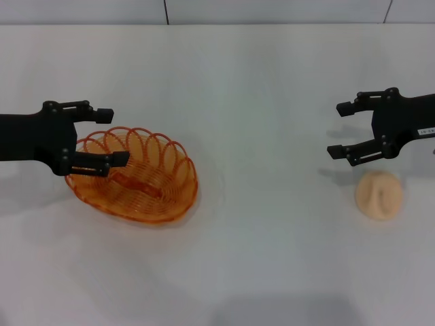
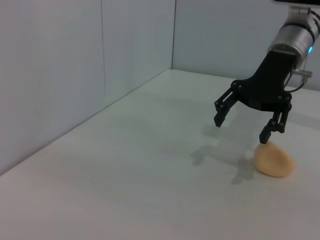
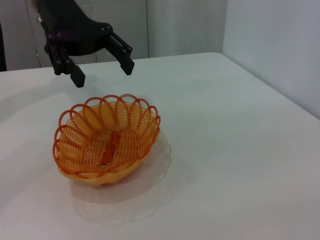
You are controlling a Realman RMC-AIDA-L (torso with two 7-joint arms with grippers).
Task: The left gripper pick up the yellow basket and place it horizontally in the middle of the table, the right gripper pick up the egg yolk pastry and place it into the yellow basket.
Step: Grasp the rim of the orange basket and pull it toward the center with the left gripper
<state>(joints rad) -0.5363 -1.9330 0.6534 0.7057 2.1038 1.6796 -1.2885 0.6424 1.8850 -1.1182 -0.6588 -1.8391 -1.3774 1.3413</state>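
The yellow basket [image 1: 166, 202] stands upright and empty on the white table [image 1: 258, 95], left of the middle. My left gripper [image 1: 112, 136] is open and hovers over the basket's left rim without holding it; the right wrist view shows this gripper [image 3: 103, 74] above and behind the basket [image 3: 137, 145]. The egg yolk pastry [image 1: 379, 195] lies on the table at the right. My right gripper [image 1: 340, 130] is open and empty, just above and beyond the pastry. The left wrist view shows that gripper [image 2: 241, 129] with one fingertip close over the pastry [image 2: 273, 161].
A pale wall [image 2: 75, 75] runs along the far side of the table. The table's bare middle [image 1: 272, 190] lies between basket and pastry.
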